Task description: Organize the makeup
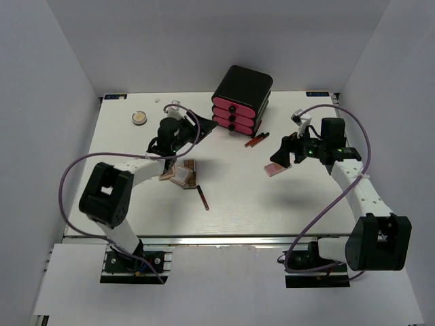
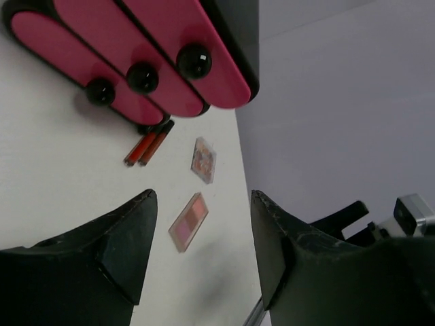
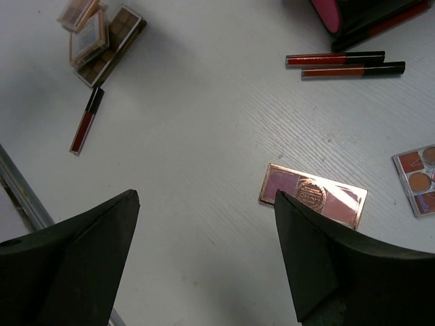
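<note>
The makeup lies scattered on the white table point(image 1: 136, 204). A pile of beige palettes point(image 1: 182, 173) sits left of centre, with a dark red stick point(image 1: 202, 197) just in front of it. Two red-and-black sticks point(image 1: 257, 140) lie before the black box. A round compact point(image 1: 139, 118) sits at the far left. My right gripper point(image 1: 280, 153) hovers open over a pink palette point(image 3: 312, 195), with nothing between its fingers. My left gripper point(image 1: 202, 123) is open and empty, raised near the box and tilted toward it. Another multi-colour palette point(image 3: 416, 178) lies at the right edge of the right wrist view.
A black box with three pink drawers point(image 1: 242, 98) stands at the back centre, all drawers shut. White walls enclose the table on three sides. The left arm's cable point(image 1: 75, 170) loops out to the left, the right arm's cable point(image 1: 363, 146) to the right.
</note>
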